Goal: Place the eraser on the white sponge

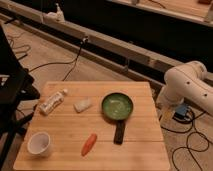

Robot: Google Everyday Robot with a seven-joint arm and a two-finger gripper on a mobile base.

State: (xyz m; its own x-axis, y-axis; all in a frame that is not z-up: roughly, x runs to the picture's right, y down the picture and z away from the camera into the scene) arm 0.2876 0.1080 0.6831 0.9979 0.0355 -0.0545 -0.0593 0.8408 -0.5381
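The black eraser [119, 132] is seen low in the middle of the frame, on the wooden table [145, 150], just below the green dish [117, 106]. The white sponge [82, 105] is laid left of the dish, apart from the eraser. A white arm [187, 82] is seen at the right edge. The gripper is not shown, so its state cannot be told.

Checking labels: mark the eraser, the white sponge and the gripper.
eraser [119, 132], camera view, middle of block.
white sponge [83, 105], camera view, top face.
gripper: not in view; arm [187, 82] at right edge.
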